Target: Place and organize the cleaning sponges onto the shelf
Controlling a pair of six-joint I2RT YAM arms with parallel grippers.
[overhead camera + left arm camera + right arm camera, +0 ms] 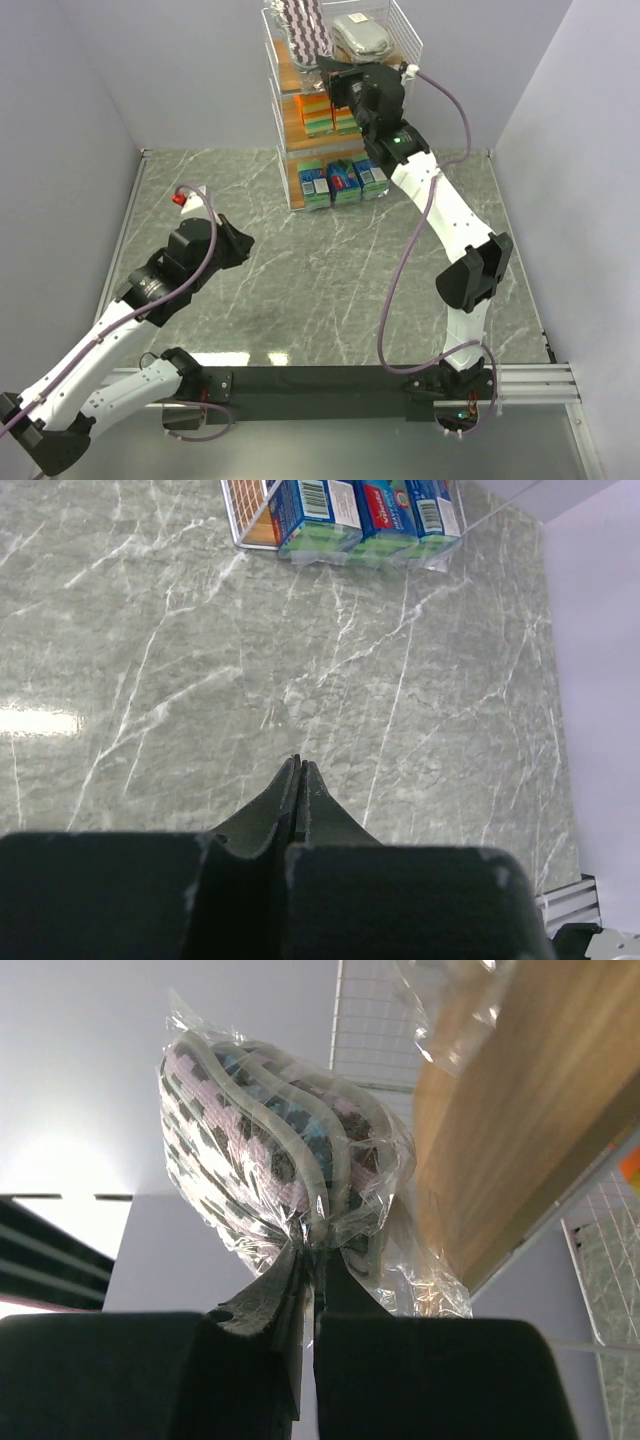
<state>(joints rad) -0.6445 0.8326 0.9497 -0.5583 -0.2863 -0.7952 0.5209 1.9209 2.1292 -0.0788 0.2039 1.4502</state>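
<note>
Your left gripper (300,768) hangs over the marble table (150,680), fingers pressed together, holding nothing; blue-green packs (342,181) stand in a row on the bottom tier of the shelf (272,70), orange-yellow packs (318,112) on the middle tier; your right gripper (312,1252) is clamped on the clear wrap of the purple-white sponge (265,1130) at the top tier, left of the silvery-grey pack (362,36).

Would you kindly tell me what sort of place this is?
Probably a robot test cell staged as a shop display: plain pale walls box in a grey marble-patterned table, with a white wire rack of brown wooden tiers stocked with blue-green sponge packs.
</note>
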